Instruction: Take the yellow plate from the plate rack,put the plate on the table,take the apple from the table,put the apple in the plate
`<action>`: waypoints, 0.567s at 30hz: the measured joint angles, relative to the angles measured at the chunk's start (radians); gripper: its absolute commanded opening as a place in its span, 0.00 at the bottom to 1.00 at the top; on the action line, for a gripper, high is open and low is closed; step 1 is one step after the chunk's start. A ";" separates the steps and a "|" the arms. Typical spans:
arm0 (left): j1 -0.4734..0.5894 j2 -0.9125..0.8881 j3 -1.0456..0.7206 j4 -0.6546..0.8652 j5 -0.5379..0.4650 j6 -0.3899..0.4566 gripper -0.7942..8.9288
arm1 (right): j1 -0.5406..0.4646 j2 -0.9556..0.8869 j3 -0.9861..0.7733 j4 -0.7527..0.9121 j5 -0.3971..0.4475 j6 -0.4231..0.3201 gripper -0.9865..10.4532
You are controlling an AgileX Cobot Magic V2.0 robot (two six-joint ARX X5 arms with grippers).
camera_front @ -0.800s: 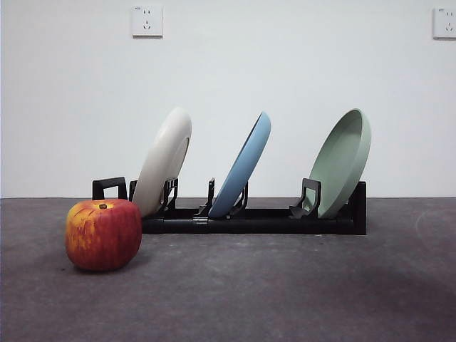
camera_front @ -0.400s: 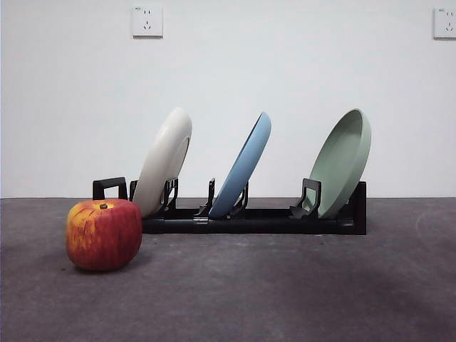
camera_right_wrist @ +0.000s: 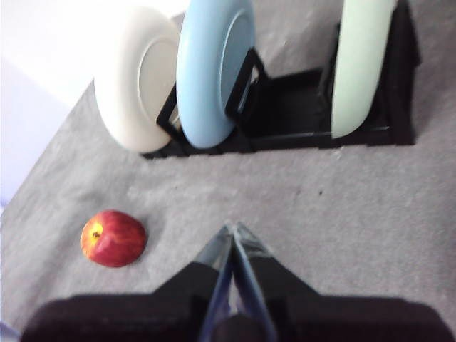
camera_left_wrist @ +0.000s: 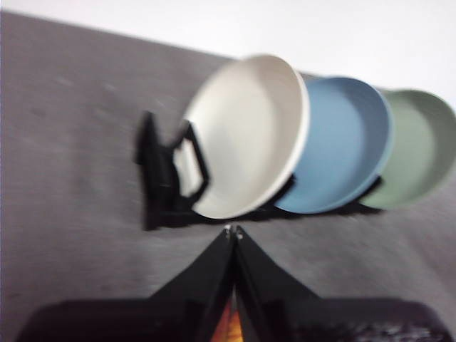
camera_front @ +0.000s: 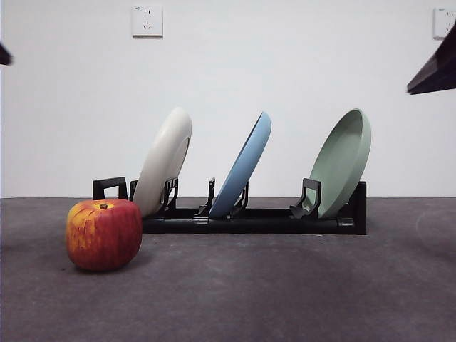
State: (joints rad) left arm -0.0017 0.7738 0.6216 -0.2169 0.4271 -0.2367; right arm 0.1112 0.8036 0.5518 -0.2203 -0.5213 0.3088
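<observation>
The left gripper (camera_left_wrist: 233, 229) has its two black jaws clenched tip to tip with nothing between them; a sliver of red-orange shows low behind the jaws, too little to identify. It hangs above the bench (camera_left_wrist: 71, 142), apart from the plates, with its tips aimed at the lower edge of the yellow plate (camera_left_wrist: 246, 135). The right gripper (camera_right_wrist: 231, 228) is likewise clenched and carrying nothing, above bare bench in front of the plate rack (camera_right_wrist: 299, 107), well clear of the apple (camera_right_wrist: 113, 238).

In the front view the arms show only as dark tips at the two top corners. The yellow plate (camera_front: 164, 159) stands tilted in the end slot of the plate rack (camera_front: 249, 217), nearest the squared loop end. Beside it in the next slots lean the light blue plate (camera_front: 244, 166) and the pale green plate (camera_front: 343, 161), all three tilted the same way. The apple (camera_front: 104, 234) sits on the bench (camera_front: 285, 292) in front of the rack's loop end, stem dimple up, untouched by either gripper.
</observation>
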 measured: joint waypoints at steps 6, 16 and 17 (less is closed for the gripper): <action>-0.001 0.208 0.153 -0.063 0.083 0.000 0.31 | 0.000 0.079 0.065 -0.042 -0.002 -0.039 0.31; -0.101 0.511 0.474 -0.140 0.148 0.005 0.31 | 0.000 0.117 0.119 -0.042 -0.003 -0.062 0.31; -0.116 0.542 0.512 -0.150 0.148 0.008 0.31 | 0.000 0.117 0.119 -0.044 -0.002 -0.063 0.31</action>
State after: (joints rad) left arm -0.1181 1.3159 1.1339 -0.3668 0.5751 -0.2283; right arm 0.1112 0.9207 0.6704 -0.2642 -0.5236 0.2462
